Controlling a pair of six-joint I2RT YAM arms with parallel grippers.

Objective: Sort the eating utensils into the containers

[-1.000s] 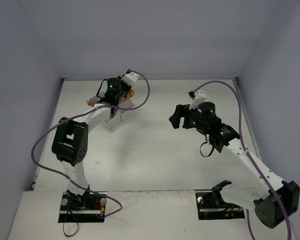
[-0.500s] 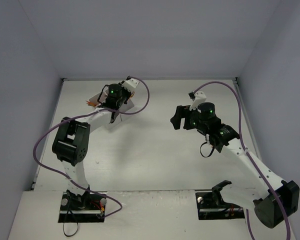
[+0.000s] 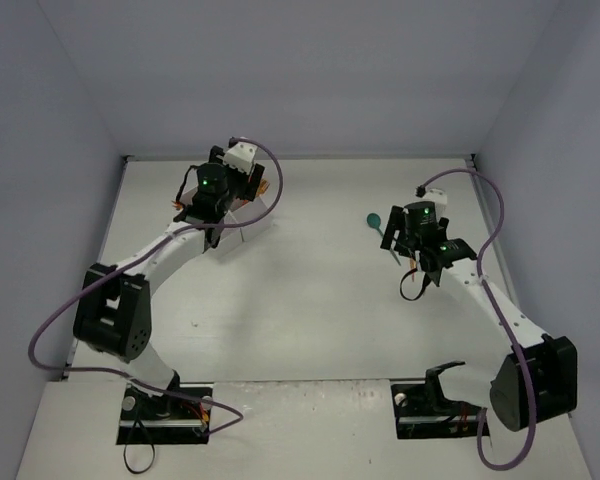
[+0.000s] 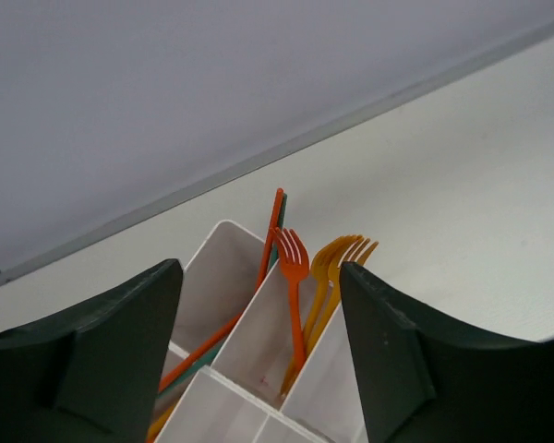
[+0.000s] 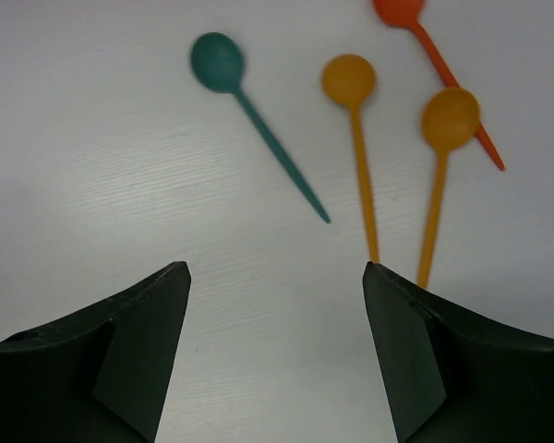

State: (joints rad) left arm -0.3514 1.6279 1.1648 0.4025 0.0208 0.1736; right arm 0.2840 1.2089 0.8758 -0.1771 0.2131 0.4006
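The white compartment tray (image 4: 258, 341) lies under my left gripper (image 4: 258, 272), which is open and holds nothing. An orange fork (image 4: 296, 277) and two yellow-orange forks (image 4: 337, 263) lean in one compartment. An orange knife (image 4: 270, 245) with a teal one behind it leans in the neighbouring compartment. From above, the left gripper (image 3: 218, 200) hangs over the tray (image 3: 258, 208). My right gripper (image 5: 275, 269) is open well above the table, short of a teal spoon (image 5: 220, 63), two yellow-orange spoons (image 5: 349, 81) (image 5: 450, 115) and an orange spoon (image 5: 415, 28). The teal spoon (image 3: 373, 221) shows left of the right gripper (image 3: 408, 250).
Grey walls close off the table at the back and both sides; the back wall's foot (image 4: 351, 115) runs just behind the tray. Purple cables (image 3: 280, 175) loop off both arms. The right arm's cable (image 3: 485, 200) arches near the right wall.
The left gripper has opened over the tray and its wrist has turned. The right arm has swung right and tipped down over the spoons, uncovering the teal spoon.
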